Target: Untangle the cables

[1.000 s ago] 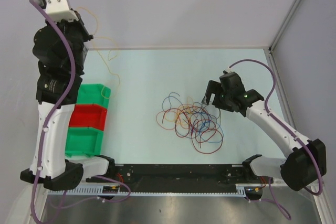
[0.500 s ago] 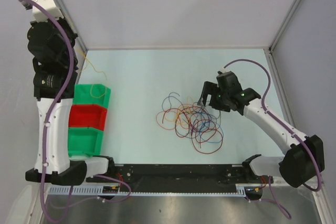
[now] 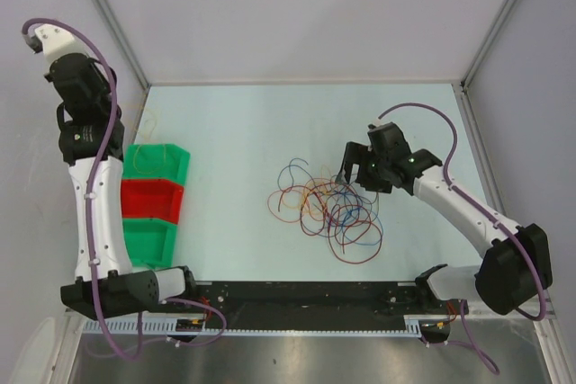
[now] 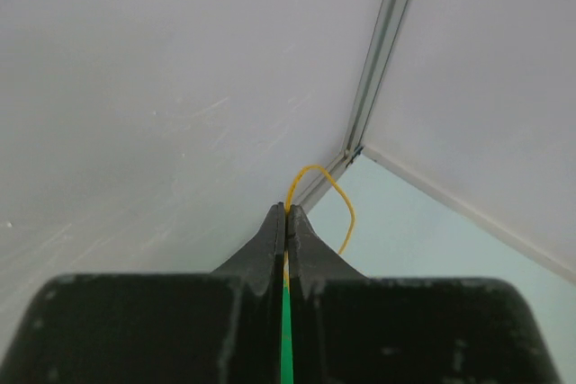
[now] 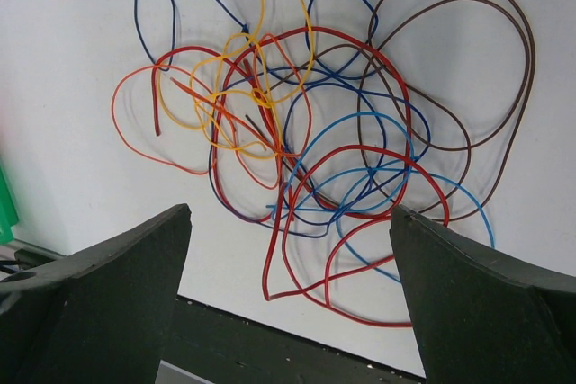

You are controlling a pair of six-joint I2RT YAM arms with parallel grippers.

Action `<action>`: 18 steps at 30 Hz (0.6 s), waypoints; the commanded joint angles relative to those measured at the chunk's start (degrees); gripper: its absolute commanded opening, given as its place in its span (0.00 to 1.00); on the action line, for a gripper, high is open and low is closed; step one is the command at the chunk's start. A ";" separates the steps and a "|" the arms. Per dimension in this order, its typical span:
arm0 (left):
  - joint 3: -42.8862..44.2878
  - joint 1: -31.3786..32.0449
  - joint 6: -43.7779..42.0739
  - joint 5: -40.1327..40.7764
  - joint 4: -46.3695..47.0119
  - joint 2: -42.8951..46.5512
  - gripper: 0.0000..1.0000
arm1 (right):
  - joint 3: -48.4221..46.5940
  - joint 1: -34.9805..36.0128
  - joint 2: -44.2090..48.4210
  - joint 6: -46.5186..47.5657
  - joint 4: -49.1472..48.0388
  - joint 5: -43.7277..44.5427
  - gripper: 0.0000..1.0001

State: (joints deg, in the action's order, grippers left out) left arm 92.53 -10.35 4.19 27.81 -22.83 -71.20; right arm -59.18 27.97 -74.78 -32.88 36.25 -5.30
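Left end effector [image 4: 286, 213] has swung its yellow cable [image 4: 322, 188] above the bins [image 3: 154, 206].

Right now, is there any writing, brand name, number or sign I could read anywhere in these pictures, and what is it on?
None: no readable text shows in any view.
The green and red bins carry no visible label.
The arms and the wall panels show no legible marking.
The black rail at the near edge has small parts and connectors, too small to tell whether any bear print.
The cables are plain coloured wire.
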 commanded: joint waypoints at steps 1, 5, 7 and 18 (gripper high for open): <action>-4.19 -3.71 7.93 -3.64 0.77 3.26 0.00 | -2.35 0.51 -0.36 0.10 -0.22 -1.03 0.96; -7.62 -6.08 11.19 -4.26 -0.20 4.84 0.00 | -2.35 1.21 -0.54 -0.51 0.05 -0.68 0.96; -10.08 -6.26 12.77 -3.74 -0.20 5.89 0.00 | -2.43 1.39 -0.80 -0.95 0.05 -1.11 0.96; -21.69 -10.13 18.49 -11.11 1.90 9.58 0.00 | -7.09 5.43 -3.26 -4.20 2.60 1.78 0.96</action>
State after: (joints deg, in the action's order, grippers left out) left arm 73.25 -19.84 19.66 22.17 -23.66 -63.09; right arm -63.16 31.90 -77.45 -35.07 37.93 -5.15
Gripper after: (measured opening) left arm 0.008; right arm 0.959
